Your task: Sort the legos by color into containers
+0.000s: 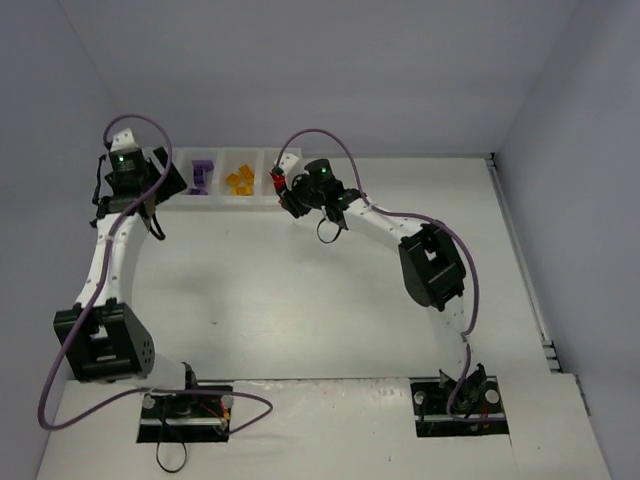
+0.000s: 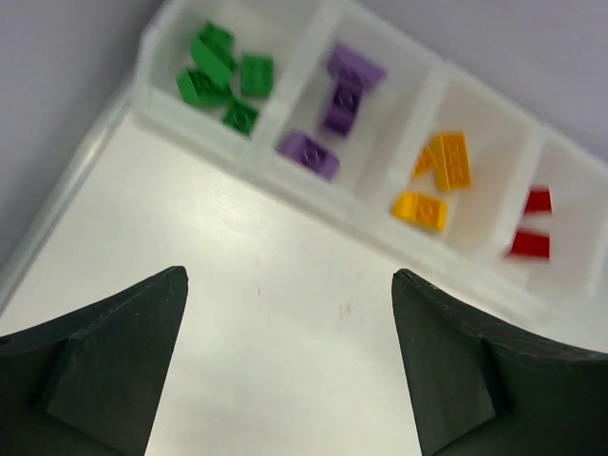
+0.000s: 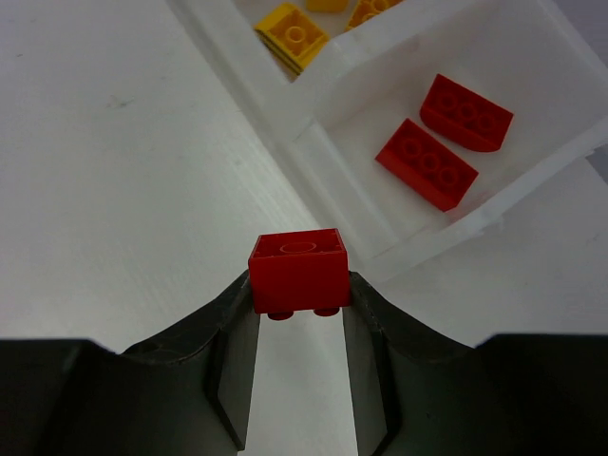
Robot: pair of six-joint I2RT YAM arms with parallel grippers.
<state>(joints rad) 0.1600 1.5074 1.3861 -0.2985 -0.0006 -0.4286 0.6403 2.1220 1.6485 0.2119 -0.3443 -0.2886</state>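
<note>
The containers are compartments of one long white tray (image 2: 285, 174) along the back wall. From the left they hold several green legos (image 2: 220, 76), three purple legos (image 2: 337, 104), orange-yellow legos (image 2: 439, 176) and two red legos (image 3: 446, 138). My left gripper (image 2: 290, 275) is open and empty over bare table in front of the green and purple compartments. My right gripper (image 3: 299, 285) is shut on a small red brick (image 3: 298, 271), held studs down just short of the tray's red end. In the top view the left gripper (image 1: 168, 180) hides the green compartment, and the right gripper (image 1: 283, 190) is at the tray's right end.
The tray (image 1: 222, 165) lies against the back wall at the table's far left. The side wall stands close to the left arm. The table's right edge (image 1: 520, 270) runs far from both grippers.
</note>
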